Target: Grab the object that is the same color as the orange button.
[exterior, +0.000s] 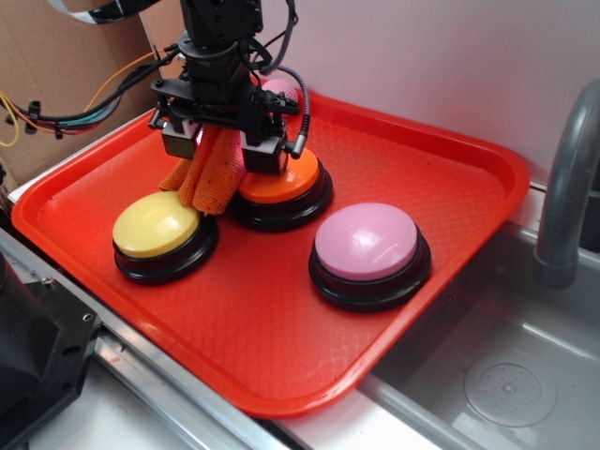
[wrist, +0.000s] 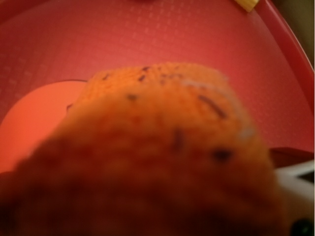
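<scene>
The object, a small orange knitted cloth [exterior: 212, 178], hangs bunched from my gripper [exterior: 222, 150], which is shut on it above the tray's back left. Its lower end dangles between the yellow button and the orange button [exterior: 292, 180], a domed orange cap on a black base just right of the gripper. In the wrist view the cloth [wrist: 162, 142] fills most of the frame, blurred, and hides my fingers. A piece of the orange button [wrist: 34, 123] shows at the left.
A red tray [exterior: 441, 178] holds a yellow-topped button [exterior: 156, 225] at the front left and a pink-topped button [exterior: 366, 241] at the right. A pink ball [exterior: 281, 89] peeks out behind the gripper. A steel sink [exterior: 506, 375] and faucet [exterior: 572, 178] lie to the right.
</scene>
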